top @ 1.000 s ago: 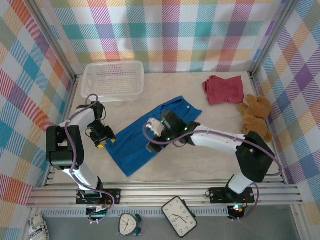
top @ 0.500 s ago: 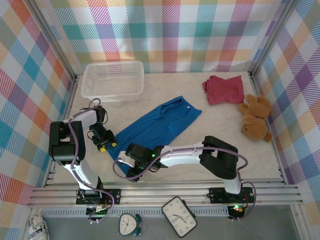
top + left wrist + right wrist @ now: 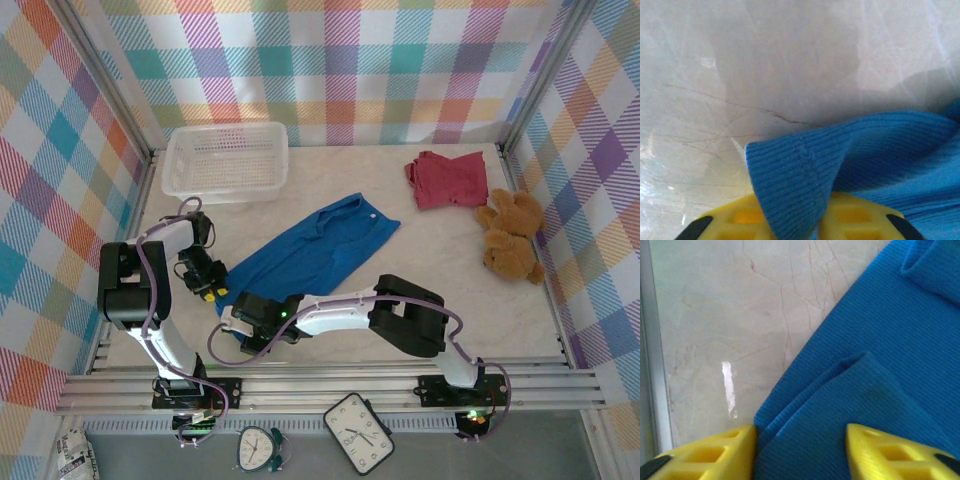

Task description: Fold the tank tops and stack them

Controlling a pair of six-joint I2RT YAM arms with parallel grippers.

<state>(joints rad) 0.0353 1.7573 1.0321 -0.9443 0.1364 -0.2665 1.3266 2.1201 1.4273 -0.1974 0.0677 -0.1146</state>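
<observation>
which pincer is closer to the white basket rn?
Left. The left pincer grips the left edge of the blue tank top, in front of the basket; the right pincer is at the cloth's near corner, farther toward the arm bases.

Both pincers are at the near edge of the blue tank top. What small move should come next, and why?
Probably close the right pincer fully: it stands open astride a fold of the blue tank top, while the left pincer already pinches its edge, so both corners could then lift together.
</observation>
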